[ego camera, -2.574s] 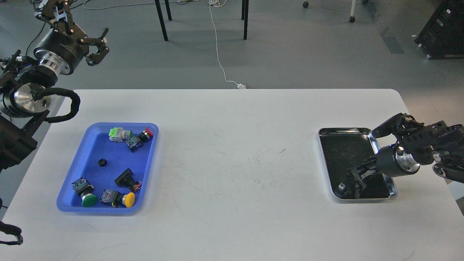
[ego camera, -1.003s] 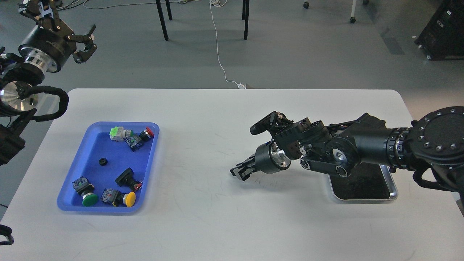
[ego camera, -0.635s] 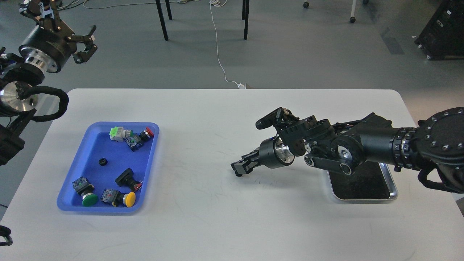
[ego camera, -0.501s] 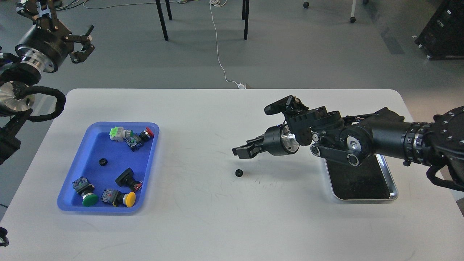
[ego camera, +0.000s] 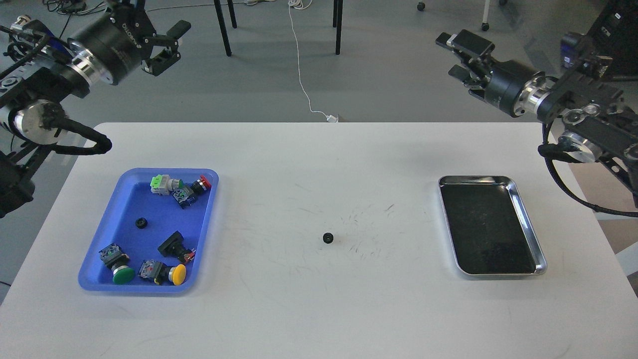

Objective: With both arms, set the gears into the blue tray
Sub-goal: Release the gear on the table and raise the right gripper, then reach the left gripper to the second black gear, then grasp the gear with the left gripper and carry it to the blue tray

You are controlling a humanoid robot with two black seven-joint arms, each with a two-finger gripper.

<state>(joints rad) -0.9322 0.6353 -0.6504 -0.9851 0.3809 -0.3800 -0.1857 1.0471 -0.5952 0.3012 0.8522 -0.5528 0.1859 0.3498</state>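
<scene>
1. Half a second ago the right arm reached low over the middle of the table, just above the loose gear; now it has pulled back and up, so the right gripper (ego camera: 461, 55) hangs above the floor beyond the table's far right corner.
2. That gear (ego camera: 327, 238) lies alone on the white table (ego camera: 319, 309), about midway between the two trays and touching nothing, in the same spot as before.
3. A second gear (ego camera: 141, 223) sits on the floor of the blue tray (ego camera: 94, 284), left of centre, apart from the push-buttons around it.
4. Those push-buttons fill the rest of the tray: a green-capped one (ego camera: 122, 274) and a yellow-capped one (ego camera: 177, 274) near the front rim, and a red-capped one (ego camera: 202, 183) in the far right corner.
5. On the right stands the steel tray (ego camera: 541, 267), its dark bottom bare.
6. The right gripper's fingers are spread and carry nothing.
7. The left gripper (ego camera: 167, 45) has swung further right than before; it hangs beyond the table's far left edge, fingers parted, carrying nothing.
</scene>
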